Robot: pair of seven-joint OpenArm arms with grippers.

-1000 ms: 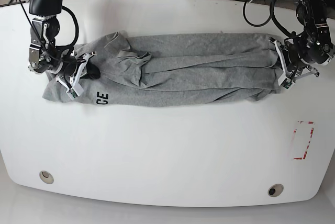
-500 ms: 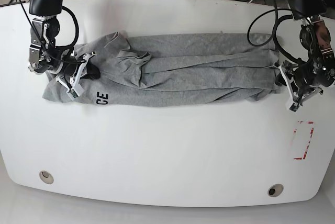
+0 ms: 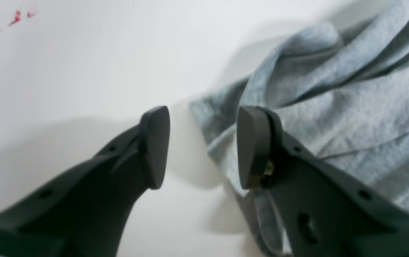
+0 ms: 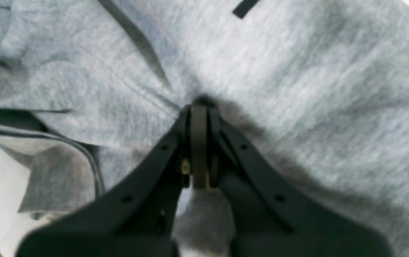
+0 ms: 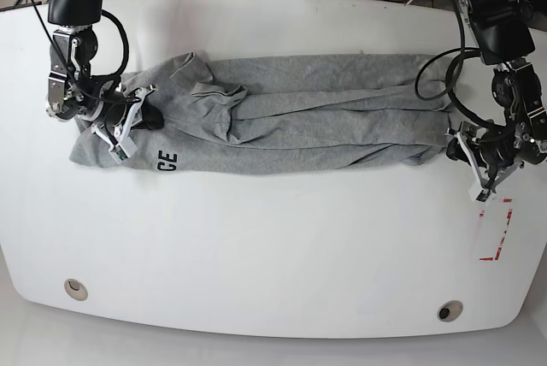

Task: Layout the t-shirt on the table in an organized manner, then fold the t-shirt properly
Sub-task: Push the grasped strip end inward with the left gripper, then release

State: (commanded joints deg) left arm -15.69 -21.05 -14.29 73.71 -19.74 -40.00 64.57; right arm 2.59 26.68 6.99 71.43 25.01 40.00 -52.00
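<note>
T-shirt: the grey t-shirt (image 5: 291,114) lies bunched in a long wrinkled band across the bench (image 5: 273,255), stretching from one gripper to the other; dark letters "CE" (image 5: 167,161) show just beside the right gripper.
Right gripper: the right gripper (image 4: 199,107) has its jaws pressed together, pinching a fold of the t-shirt's cloth, with fabric spreading out on both sides of the tips.
Left gripper: the left gripper (image 3: 202,142) stands with jaws apart, holding nothing; the t-shirt's corner lies between and behind the tips, bare bench beneath.
Red tape mark: the red tape mark (image 5: 496,229) sits on the bench near the left gripper, apart from the cloth.
</note>
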